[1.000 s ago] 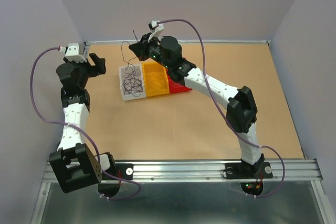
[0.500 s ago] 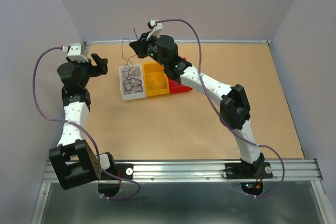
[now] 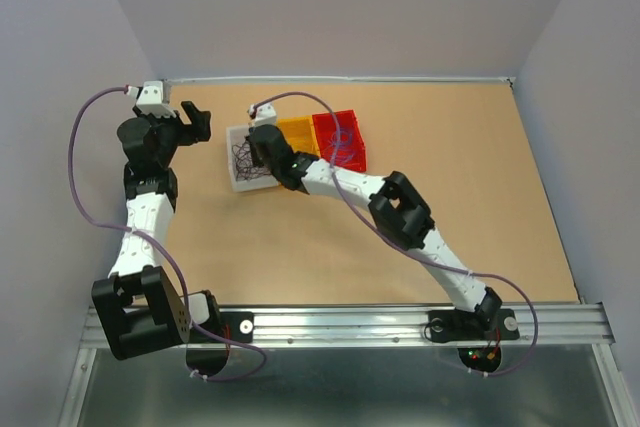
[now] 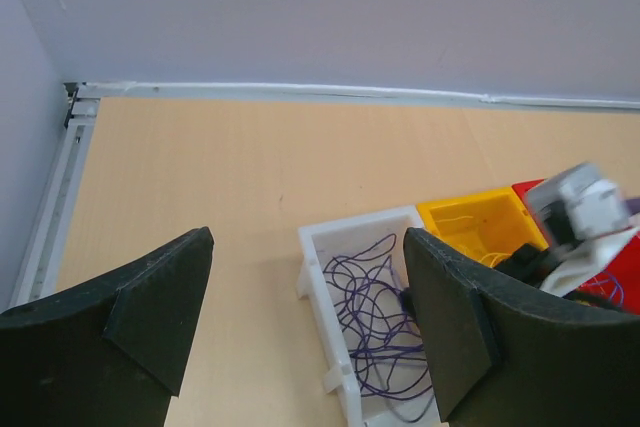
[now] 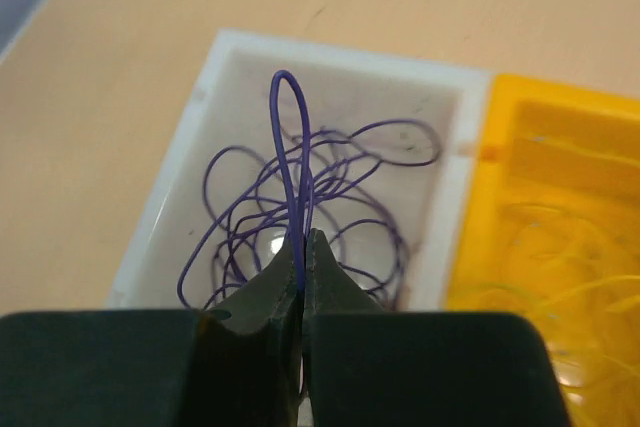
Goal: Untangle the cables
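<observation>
A white bin (image 3: 236,159) holds a loose tangle of thin purple cables (image 4: 385,332), which also show in the right wrist view (image 5: 340,212). My right gripper (image 3: 258,150) is low over this bin. Its jaws (image 5: 303,247) are shut on one purple cable, whose loop (image 5: 287,127) stands up above the fingertips. My left gripper (image 3: 192,119) is open and empty, left of the bin and above the table. Its fingers (image 4: 160,297) frame the bin's left end in the left wrist view.
A yellow bin (image 3: 297,133) with thin yellow wires (image 5: 560,297) adjoins the white bin on its right. A red bin (image 3: 338,137) with some purple wire follows it. The back wall edge (image 4: 300,90) runs behind them, and a side wall stands at the left.
My right arm has come down from a raised pose behind the bins, where a thin wire hung from it, to low over the white bin. The left gripper shifted slightly to the right.
</observation>
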Controlling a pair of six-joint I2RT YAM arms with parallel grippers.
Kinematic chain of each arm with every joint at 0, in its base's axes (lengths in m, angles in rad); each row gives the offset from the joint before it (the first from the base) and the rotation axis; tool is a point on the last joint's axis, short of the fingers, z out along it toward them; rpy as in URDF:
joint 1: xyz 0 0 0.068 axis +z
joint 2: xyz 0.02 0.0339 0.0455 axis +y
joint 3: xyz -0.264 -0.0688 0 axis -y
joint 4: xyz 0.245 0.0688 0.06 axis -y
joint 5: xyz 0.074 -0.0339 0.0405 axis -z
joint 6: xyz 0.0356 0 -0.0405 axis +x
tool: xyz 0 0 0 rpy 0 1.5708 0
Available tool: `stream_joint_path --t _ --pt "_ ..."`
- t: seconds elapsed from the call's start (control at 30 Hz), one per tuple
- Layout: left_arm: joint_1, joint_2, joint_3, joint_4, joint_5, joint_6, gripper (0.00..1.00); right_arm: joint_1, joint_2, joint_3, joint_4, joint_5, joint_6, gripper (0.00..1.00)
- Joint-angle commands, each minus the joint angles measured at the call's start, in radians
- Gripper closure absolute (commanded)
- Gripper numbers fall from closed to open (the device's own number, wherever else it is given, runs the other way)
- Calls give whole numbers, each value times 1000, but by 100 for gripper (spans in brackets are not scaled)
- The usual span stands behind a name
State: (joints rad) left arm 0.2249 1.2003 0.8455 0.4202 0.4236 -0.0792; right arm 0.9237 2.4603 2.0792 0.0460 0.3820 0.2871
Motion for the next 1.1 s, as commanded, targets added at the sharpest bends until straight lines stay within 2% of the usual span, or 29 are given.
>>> stream_joint_path --t 0.0,0.1,0.23,0.33,0.57,0.63,0.73,0.97,1.07 --pt "-16 4 10 40 -29 22 12 67 179 309 -217 221 -107 99" --pt "-19 8 15 31 -39 30 12 67 282 390 -304 180 -92 99" --pt "-19 5 13 29 -49 27 12 21 292 346 -359 31 19 99" --pt "-21 12 15 29 -48 22 12 20 298 332 -429 -12 23 100" --pt "-25 18 14 29 -40 24 12 20 66 -11 -448 -26 15 100" --pt "-36 16 10 31 -52 30 12 18 8 -98 -422 -31 -2 96" --pt "-64 2 -2 40 -106 47 10 20 -82 -160 -318 3 -49 84" --pt "-81 -7 -11 49 -146 62 9 18 -119 -33 -294 12 -94 75" --pt "-81 -8 -13 48 -143 65 8 20 -181 -27 -290 8 -91 61"
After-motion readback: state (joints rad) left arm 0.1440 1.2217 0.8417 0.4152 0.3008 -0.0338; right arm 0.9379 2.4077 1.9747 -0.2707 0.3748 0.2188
